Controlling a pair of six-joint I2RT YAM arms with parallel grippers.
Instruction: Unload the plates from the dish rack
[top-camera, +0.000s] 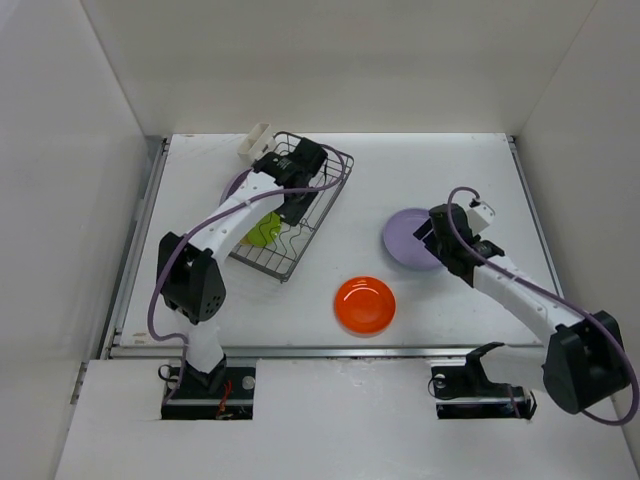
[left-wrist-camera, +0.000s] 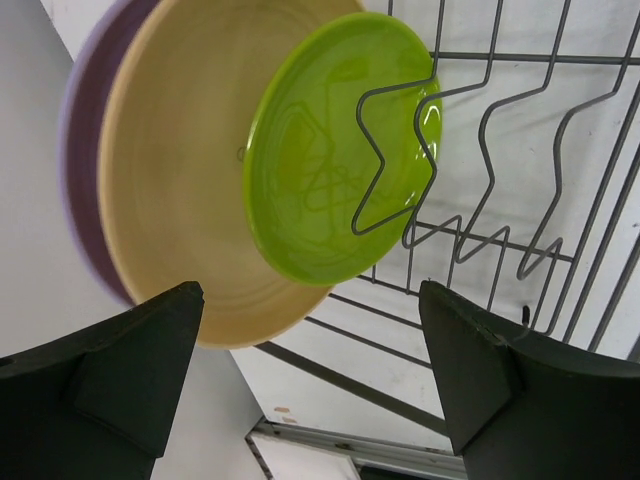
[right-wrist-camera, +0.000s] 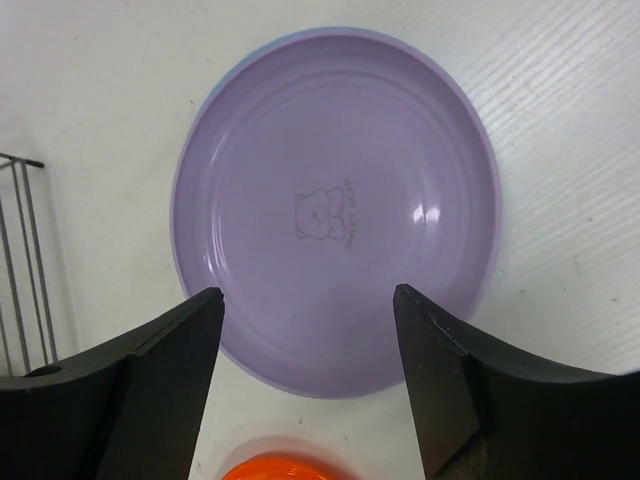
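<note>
Your left claw (left-wrist-camera: 310, 330): wide open, empty, facing the rack's (top-camera: 328, 196) lime plate (left-wrist-camera: 320, 150). Your right claw (right-wrist-camera: 305, 300): wide open, empty, over the bench's (right-wrist-camera: 560, 100) lavender plate (right-wrist-camera: 335, 200).

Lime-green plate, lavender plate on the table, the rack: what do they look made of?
Lime-green plate: likely moulded plastic, glossy; it mirrors the wire and shows faint concentric rings. Lavender plate: likely plastic too, satin sheen; soft highlights and a moulded bear motif at its centre. Dish rack: thin bent wire, dark grey, probably metal; whether coated or painted cannot be told.
</note>
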